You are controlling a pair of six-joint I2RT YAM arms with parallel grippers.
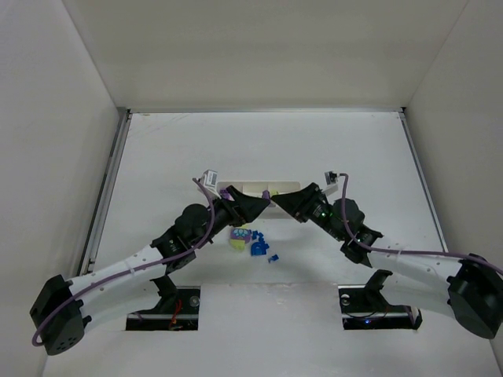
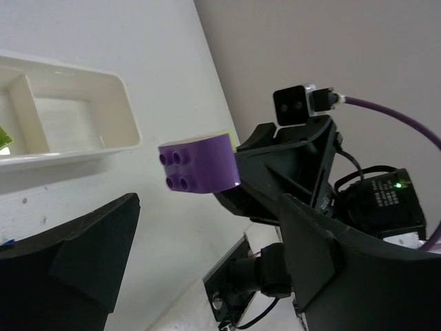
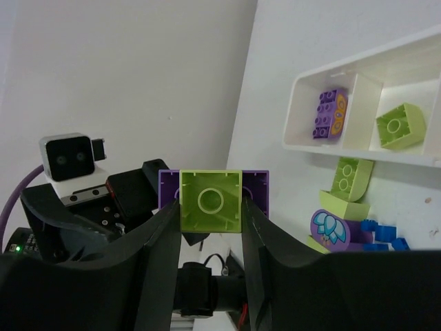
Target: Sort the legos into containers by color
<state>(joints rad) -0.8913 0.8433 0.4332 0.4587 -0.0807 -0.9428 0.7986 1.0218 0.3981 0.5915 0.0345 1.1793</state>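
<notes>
My right gripper [image 3: 211, 207] is shut on a lime brick [image 3: 211, 201] with a purple brick [image 3: 258, 185] stuck behind it, held above the table. The left wrist view shows that purple brick [image 2: 200, 162] ahead of my open, empty left gripper [image 2: 200, 265], not between its fingers. In the top view the left gripper [image 1: 253, 207] and right gripper [image 1: 287, 201] meet tip to tip just in front of the white tray [image 1: 251, 188]. The tray [image 3: 303, 138] holds a purple brick [image 3: 329, 114] in one compartment and a lime brick [image 3: 398, 125] in the one beside it.
Loose legos lie in front of the tray: a lime stack [image 3: 348, 183], a purple piece with a blue flower print [image 3: 334, 227] and blue bricks [image 3: 382, 233], seen as a small pile [image 1: 251, 239] from above. White walls enclose the table.
</notes>
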